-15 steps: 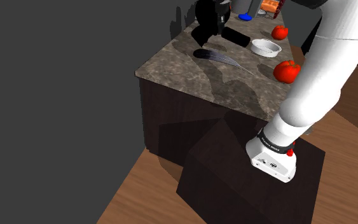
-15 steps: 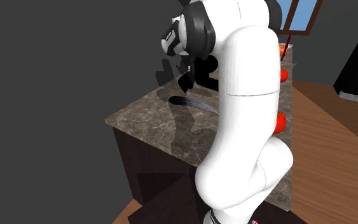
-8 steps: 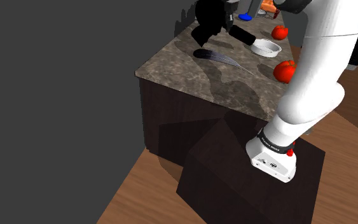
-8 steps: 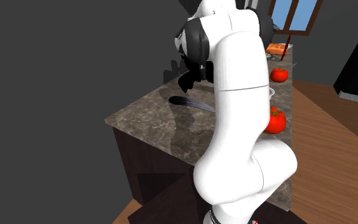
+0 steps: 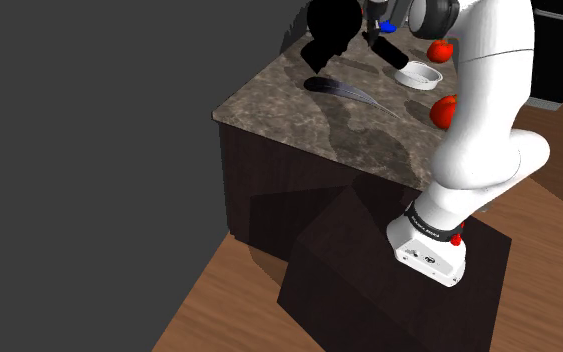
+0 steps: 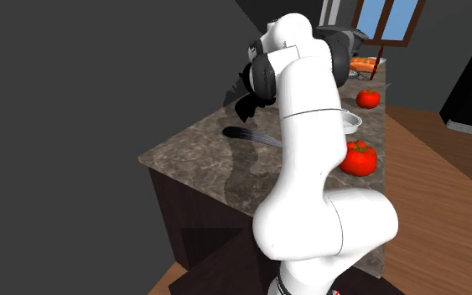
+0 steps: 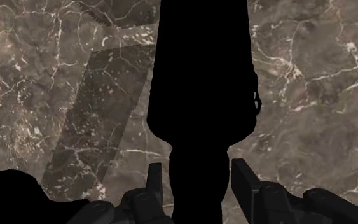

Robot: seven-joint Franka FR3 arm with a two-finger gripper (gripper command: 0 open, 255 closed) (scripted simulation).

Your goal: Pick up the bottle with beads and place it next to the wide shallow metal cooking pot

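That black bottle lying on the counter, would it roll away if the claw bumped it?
Possibly: the bottle lies on its side on the marbled counter, and its outline suggests a round body that could roll. The open claw straddles the narrow neck, so lifted from there the wider body may droop or swing. Its outline suggests something stiff, not floppy.

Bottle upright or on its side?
On its side: the wrist view shows the black bottle full length along the counter, its neck inside the open tool.
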